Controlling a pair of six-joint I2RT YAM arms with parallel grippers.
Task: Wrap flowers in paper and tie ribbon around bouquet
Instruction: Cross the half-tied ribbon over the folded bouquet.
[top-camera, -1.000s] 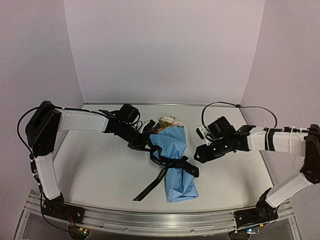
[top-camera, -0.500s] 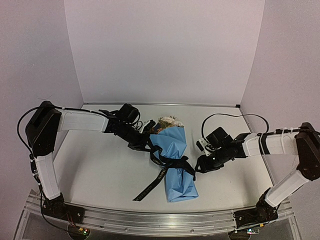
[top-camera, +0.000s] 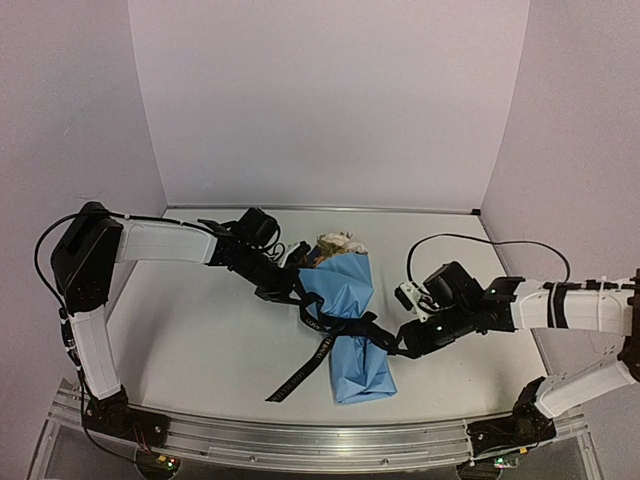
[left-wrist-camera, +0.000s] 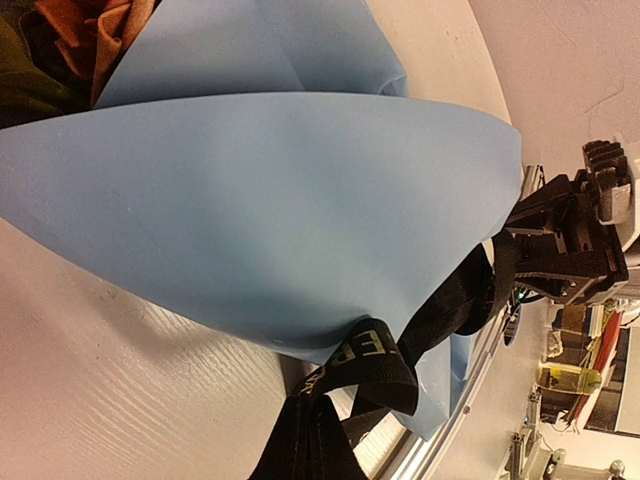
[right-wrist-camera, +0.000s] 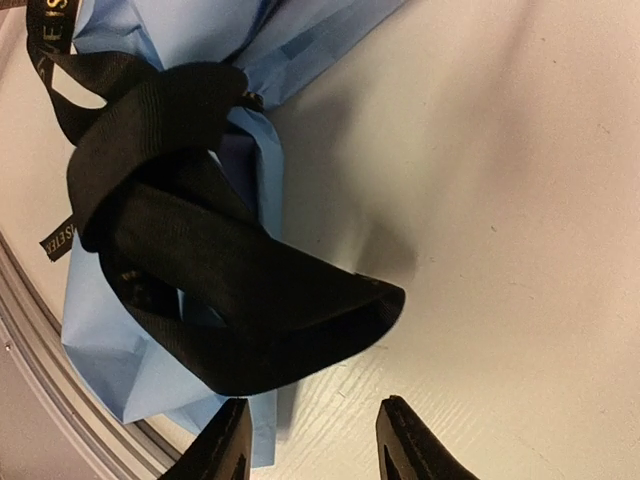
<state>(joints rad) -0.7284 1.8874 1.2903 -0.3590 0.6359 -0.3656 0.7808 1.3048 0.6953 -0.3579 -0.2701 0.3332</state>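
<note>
noting the bouquet lying on the table, wide end toward the far wall, its blue paper cone holding the flowers, cream and orange blooms showing at the mouth. finding the ribbon knotted around its middle, one tail trailing toward the near left. recording the left gripper pressed together, pinching the ribbon beside the cone; the right gripper spread, the ribbon loop lying just ahead of its fingertips.
</note>
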